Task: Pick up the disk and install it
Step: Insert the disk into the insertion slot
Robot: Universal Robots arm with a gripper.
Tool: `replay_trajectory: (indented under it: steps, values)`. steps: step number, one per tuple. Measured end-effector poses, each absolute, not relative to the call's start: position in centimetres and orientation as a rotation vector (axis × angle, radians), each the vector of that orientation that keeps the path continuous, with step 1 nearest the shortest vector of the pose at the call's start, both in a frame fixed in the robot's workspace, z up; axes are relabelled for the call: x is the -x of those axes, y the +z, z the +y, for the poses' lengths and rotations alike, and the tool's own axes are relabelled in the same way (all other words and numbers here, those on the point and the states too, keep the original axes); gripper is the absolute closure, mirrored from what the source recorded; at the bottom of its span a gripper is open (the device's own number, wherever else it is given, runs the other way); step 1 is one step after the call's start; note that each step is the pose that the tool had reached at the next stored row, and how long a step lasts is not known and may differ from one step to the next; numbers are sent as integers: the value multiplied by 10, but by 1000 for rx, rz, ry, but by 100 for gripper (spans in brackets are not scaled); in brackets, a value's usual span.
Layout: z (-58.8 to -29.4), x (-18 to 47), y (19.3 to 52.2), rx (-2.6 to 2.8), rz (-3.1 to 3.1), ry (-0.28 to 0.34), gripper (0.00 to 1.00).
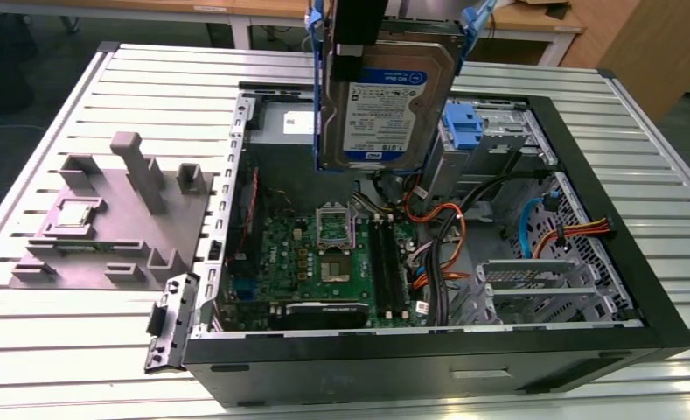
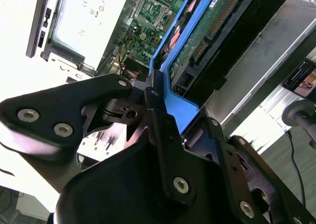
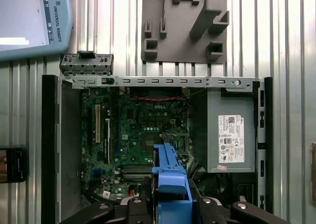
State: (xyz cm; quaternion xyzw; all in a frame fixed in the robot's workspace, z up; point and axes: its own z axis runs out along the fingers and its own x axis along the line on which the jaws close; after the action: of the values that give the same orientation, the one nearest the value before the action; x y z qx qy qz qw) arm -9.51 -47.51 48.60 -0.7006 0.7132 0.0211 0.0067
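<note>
The disk (image 1: pixel 386 105) is a silver-grey hard drive with a white-and-blue label in a bright blue carrier. It hangs upright in the air above the back of the open computer case (image 1: pixel 438 354). My gripper (image 1: pixel 358 35) holds it from above, shut on the carrier's top edge. In the second wrist view the black fingers (image 2: pixel 163 130) clamp the blue carrier (image 2: pixel 180 103), and the drive's circuit-board side (image 2: pixel 205 28) faces the camera. In the first wrist view the carrier (image 3: pixel 170 177) points down toward the case interior.
Inside the case lie a green motherboard (image 1: pixel 321 262), a grey power-supply box (image 3: pixel 229 135), orange and black cables (image 1: pixel 449 227), a blue drive bay (image 1: pixel 467 127) and a metal cage (image 1: pixel 543 293). A grey fixture (image 1: pixel 111 219) stands on the slatted table at the exterior view's left.
</note>
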Motion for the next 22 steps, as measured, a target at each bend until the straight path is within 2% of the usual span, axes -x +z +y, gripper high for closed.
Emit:
replay_trajectory:
  steps: [10,22]
  values:
    - [-477,95,486,2192,2231,65,63]
    - [-512,88,485,2193,2232,64,63]
